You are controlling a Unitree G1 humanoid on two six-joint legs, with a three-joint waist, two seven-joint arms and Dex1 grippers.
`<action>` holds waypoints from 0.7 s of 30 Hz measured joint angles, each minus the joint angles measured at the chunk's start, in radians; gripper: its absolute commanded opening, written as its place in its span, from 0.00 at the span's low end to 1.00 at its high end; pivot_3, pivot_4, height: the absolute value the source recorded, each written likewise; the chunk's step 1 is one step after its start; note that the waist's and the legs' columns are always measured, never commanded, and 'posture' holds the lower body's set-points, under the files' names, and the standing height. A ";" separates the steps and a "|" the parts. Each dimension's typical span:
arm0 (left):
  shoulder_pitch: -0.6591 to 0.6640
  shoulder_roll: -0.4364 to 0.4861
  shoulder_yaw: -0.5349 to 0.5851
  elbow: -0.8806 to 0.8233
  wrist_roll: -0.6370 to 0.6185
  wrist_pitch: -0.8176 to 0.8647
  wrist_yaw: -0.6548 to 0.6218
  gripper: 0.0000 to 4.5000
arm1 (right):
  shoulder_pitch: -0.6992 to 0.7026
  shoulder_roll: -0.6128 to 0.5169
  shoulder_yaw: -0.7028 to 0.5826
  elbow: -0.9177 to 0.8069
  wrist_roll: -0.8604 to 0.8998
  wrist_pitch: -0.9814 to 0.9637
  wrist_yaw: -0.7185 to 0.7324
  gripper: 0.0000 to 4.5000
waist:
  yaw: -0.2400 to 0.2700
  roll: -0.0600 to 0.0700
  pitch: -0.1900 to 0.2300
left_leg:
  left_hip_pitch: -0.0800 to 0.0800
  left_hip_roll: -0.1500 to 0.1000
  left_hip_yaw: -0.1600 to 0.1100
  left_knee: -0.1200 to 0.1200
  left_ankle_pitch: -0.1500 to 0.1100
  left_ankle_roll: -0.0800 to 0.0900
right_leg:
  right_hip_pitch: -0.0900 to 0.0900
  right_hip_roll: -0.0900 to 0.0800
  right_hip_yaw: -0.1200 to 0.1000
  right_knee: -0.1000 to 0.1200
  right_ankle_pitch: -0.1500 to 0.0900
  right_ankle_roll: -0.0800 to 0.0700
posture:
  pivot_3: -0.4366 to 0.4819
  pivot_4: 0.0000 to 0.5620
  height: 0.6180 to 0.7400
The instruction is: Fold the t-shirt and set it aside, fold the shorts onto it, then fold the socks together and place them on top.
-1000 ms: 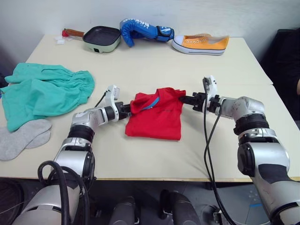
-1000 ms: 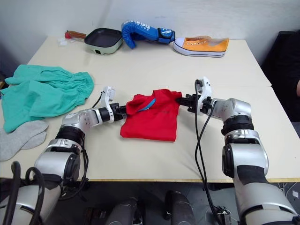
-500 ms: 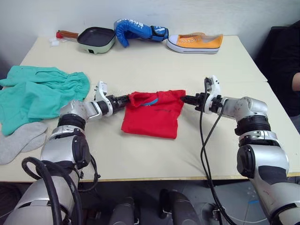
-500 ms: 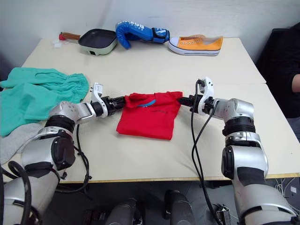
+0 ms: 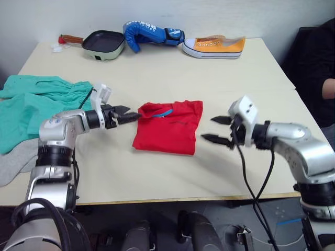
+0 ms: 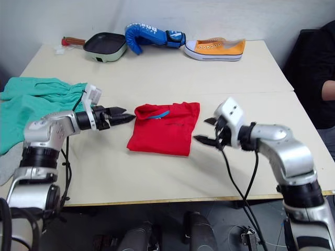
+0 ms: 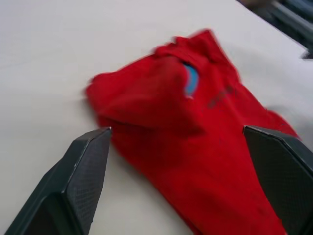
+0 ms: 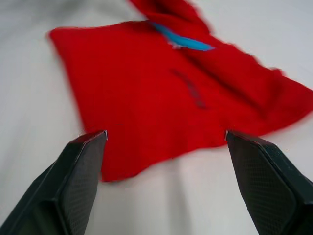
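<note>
While t-shirt point(image 5: 168, 127) is lying folded mid-table, left gripper point(image 5: 125, 114) is being held spread just beside its collar edge, right gripper point(image 5: 215, 129) splayed wide off opposite side.
Right eye: shorts point(image 6: 32, 102) being seen far left.
Wrist views: red cloth being framed between parted fingers point(image 7: 78, 188), untouched.

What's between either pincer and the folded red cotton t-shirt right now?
Nothing visible. The left pincer and right pincer sit open on either side of the folded red cotton t-shirt, with bare beige table between.
</note>
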 measured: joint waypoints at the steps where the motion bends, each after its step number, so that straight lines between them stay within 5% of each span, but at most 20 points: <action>1: 0.029 0.010 -0.008 -0.057 -0.004 -0.031 -0.035 1.00 | 0.022 -0.004 0.021 -0.021 -0.026 -0.035 -0.001 0.87 | 0.001 0.000 0.000 | 0.000 0.000 0.000 0.001 0.000 0.000 | 0.000 -0.001 0.000 -0.002 0.000 0.000 | 0.48 0.27 1.00; 5: 0.134 0.068 -0.088 -0.192 0.072 -0.274 -0.150 1.00 | 0.058 -0.013 0.114 -0.046 -0.159 -0.189 -0.005 0.87 | 0.009 0.000 0.000 | 0.001 -0.001 0.000 0.003 0.001 0.001 | 0.001 -0.002 0.000 -0.001 0.001 -0.001 | 0.48 0.27 1.00; 11: 0.154 0.060 -0.197 -0.127 0.214 -0.567 -0.197 1.00 | 0.046 0.044 0.243 0.033 -0.333 -0.346 -0.044 0.87 | 0.025 0.000 0.000 | -0.001 0.000 -0.001 0.004 0.001 0.003 | 0.001 -0.002 -0.001 -0.002 0.001 -0.002 | 0.48 0.27 1.00; 15: 0.114 0.008 -0.251 -0.004 0.320 -0.718 -0.156 0.86 | 0.020 0.104 0.293 0.168 -0.423 -0.428 -0.085 0.67 | 0.027 0.000 0.000 | -0.002 -0.001 -0.001 0.004 0.001 0.005 | 0.001 -0.002 -0.002 -0.002 0.001 -0.002 | 0.48 0.27 1.00; 21: 0.035 -0.060 -0.287 0.174 0.411 -0.847 -0.086 0.42 | -0.014 0.137 0.303 0.292 -0.504 -0.543 -0.121 0.19 | 0.025 0.000 0.000 | -0.001 0.000 -0.001 0.004 0.002 0.007 | 0.001 -0.002 -0.003 -0.001 0.001 -0.002 | 0.48 0.27 1.00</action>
